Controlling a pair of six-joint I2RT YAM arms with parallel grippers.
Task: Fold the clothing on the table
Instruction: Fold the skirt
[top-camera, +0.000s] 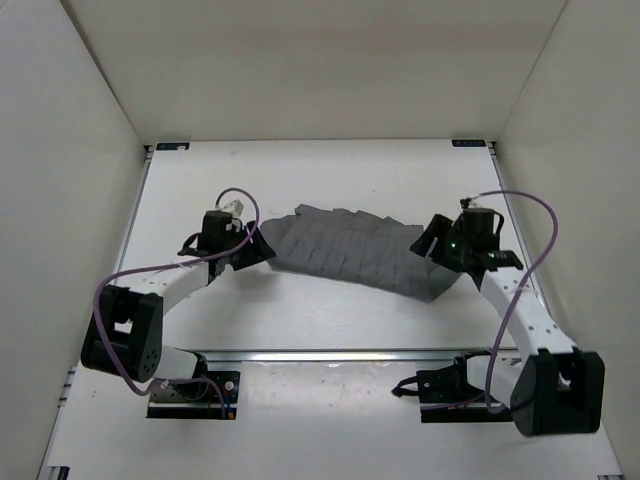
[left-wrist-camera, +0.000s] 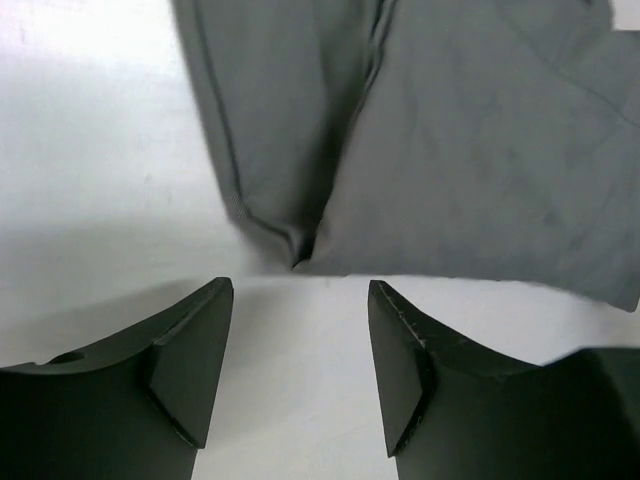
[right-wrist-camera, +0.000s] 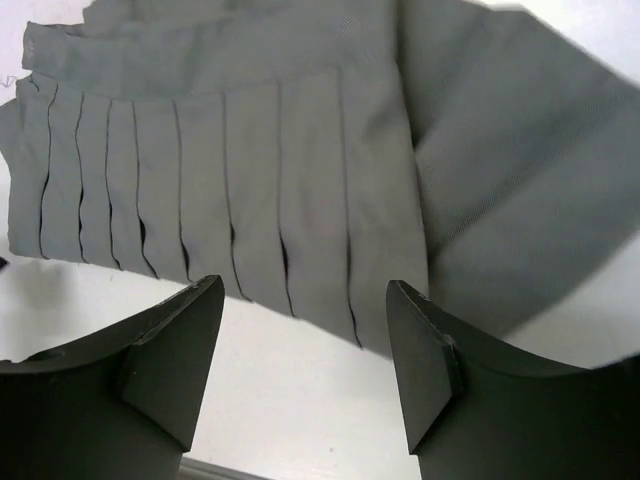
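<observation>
White walls (top-camera: 70, 180) | table (top-camera: 330, 320): left arm (top-camera: 170, 285), skirt (top-camera: 350, 250), right arm (top-camera: 520, 305) (jaws parted)

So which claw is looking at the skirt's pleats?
The right claw: its camera shows pleats across the skirt, while the left claw sees only smooth fabric.

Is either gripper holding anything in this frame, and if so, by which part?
Nothing is held. The left gripper and the right gripper both stand open at opposite ends of the skirt, which lies loose on the table.
</observation>
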